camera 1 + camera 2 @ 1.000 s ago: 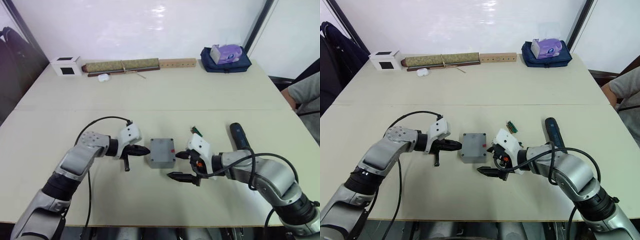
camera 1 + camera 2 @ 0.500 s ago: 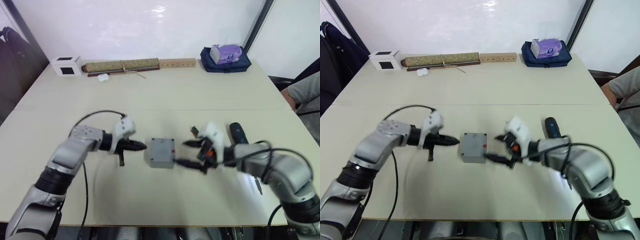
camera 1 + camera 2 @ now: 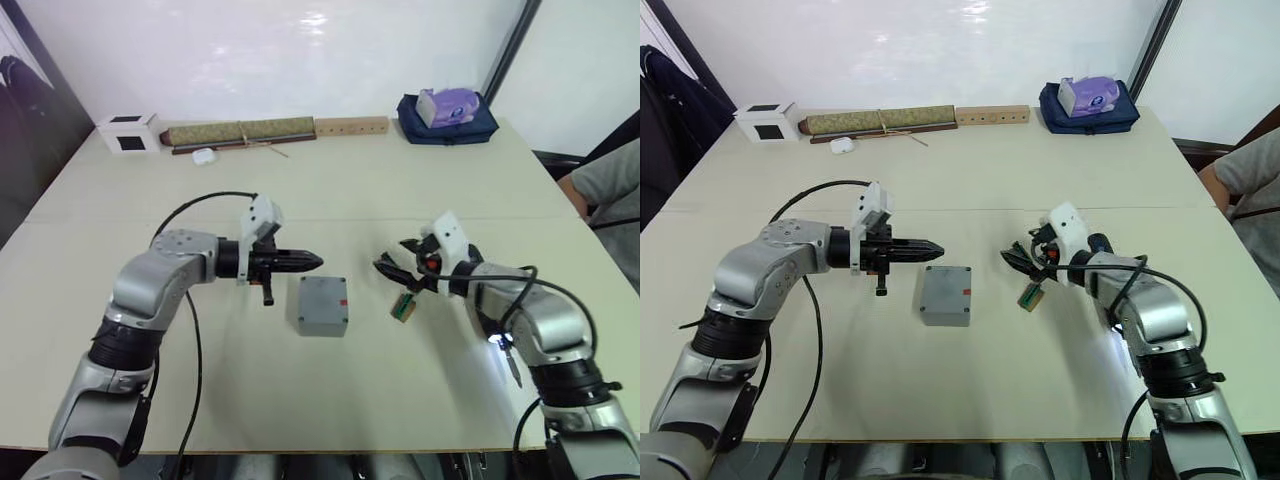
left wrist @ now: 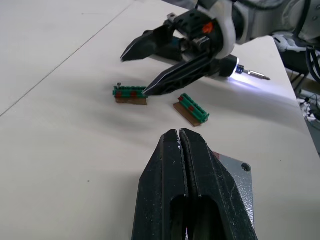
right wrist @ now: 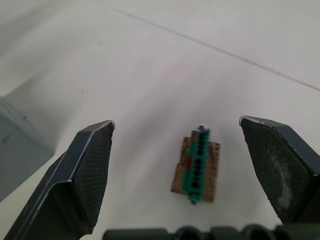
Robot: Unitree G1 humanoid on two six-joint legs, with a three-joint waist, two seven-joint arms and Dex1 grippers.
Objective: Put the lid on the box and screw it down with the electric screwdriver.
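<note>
With the small square grey plastic box (image 3: 322,305) lidded mid-bench, left gripper (image 3: 308,262) closed empty, right gripper (image 3: 1016,258) spread, picking up the green terminal strip near its jaws seems next.

1 box (image 3: 322,305), 2 terminal strips (image 4: 131,94)

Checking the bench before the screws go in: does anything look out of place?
Two small green terminal boards lie loose on the table beside the box, one of them just ahead of the open jaws of the right gripper. The electric screwdriver lies unheld by the right arm with its tip light on.
</note>
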